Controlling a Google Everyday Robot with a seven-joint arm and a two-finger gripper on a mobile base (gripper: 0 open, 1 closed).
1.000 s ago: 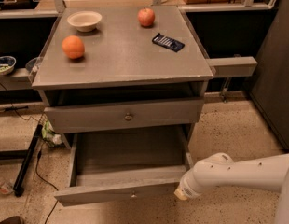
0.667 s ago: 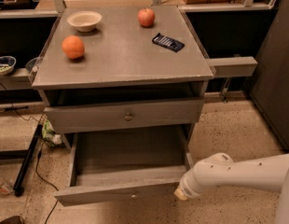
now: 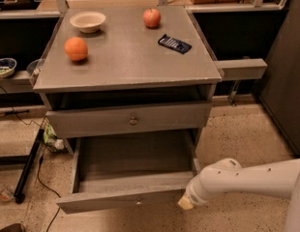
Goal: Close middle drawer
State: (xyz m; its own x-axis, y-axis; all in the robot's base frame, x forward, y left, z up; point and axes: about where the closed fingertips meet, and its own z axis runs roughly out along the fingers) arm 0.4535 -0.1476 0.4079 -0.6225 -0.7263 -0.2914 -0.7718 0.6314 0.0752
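Desk top: 1 bowl near the back-left corner, 1 apple at the back edge right of centre, 1 orange near the left edge, 1 dark flat packet toward the right edge. 2 drawers visible, 1 knob each. Upper drawer, taller front, sits just under the top. Middle drawer is pulled far out past the front edge and looks empty. Gripper is low at the right end of that drawer's front, holding nothing visible. Can't tell contact, but it's open.
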